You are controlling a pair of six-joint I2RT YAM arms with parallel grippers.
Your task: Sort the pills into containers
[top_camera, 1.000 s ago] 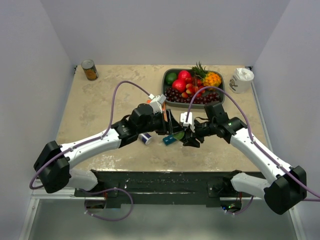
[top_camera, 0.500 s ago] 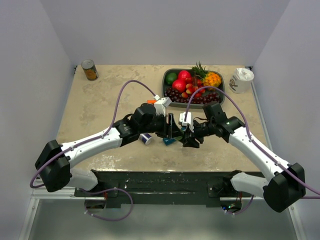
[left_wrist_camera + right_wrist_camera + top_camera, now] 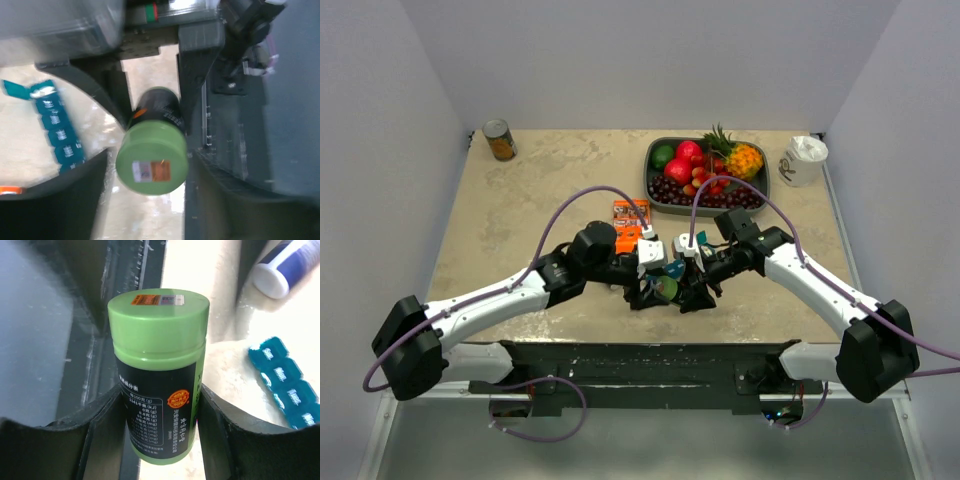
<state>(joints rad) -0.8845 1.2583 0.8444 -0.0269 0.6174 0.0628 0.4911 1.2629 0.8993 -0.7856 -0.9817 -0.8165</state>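
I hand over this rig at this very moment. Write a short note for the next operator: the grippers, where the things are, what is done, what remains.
Right gripper: shut on the body of the green-lidded bottle.
Left gripper: its fingers closely flank the bottle's lid; whether they grip it is unclear.
Pill organizer: lies on the table beside the grippers; one end compartment is open, the others look closed.
Done: the bottle is in hand, lid still on.
Left: take off the lid, open the other compartments, sort the pills.
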